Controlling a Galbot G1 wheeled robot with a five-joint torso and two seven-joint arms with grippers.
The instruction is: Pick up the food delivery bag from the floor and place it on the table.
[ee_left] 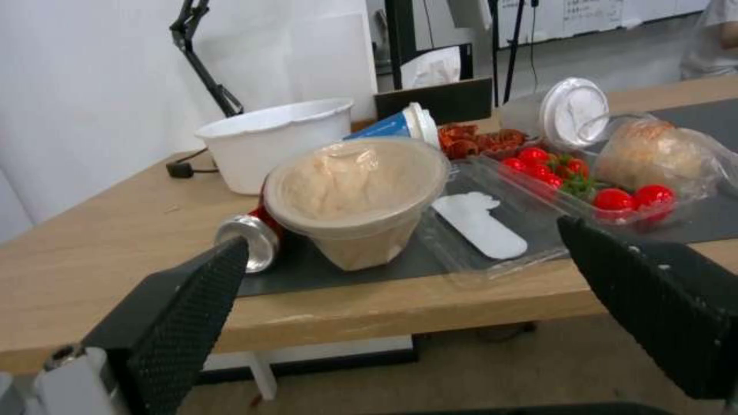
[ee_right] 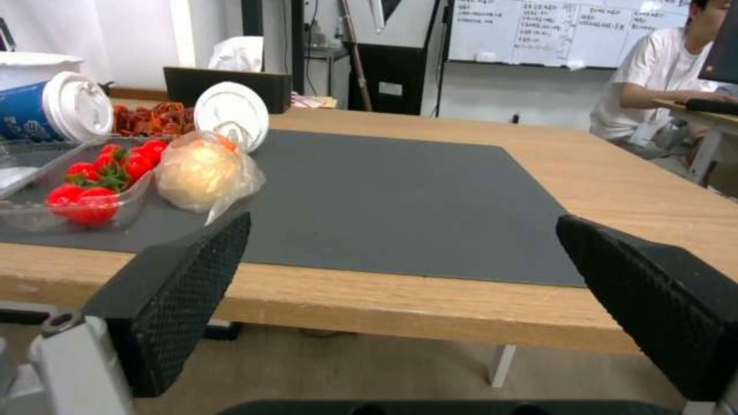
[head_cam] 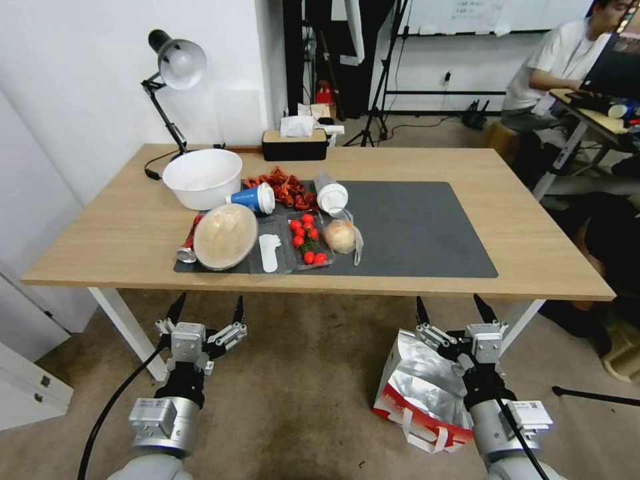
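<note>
Red-and-white boxy insulated food delivery bag [head_cam: 421,393], silver foil lining up, on floor just beside right-front leg of large light-wood table [head_cam: 107,240], partly under right gripper [head_cam: 453,308]. Right gripper jaws wide, nothing between; held below table's front edge. Left gripper [head_cam: 205,308] likewise wide, empty, over bare floor. Head view alone gives bag. Left wrist view: tan lidded paper bowl [ee_left: 354,199], clear tray w/ cherry tomatoes [ee_left: 573,184]. Right wrist view: dark grey mat [ee_right: 400,202], bun in clear plastic bag [ee_right: 204,176].
</note>
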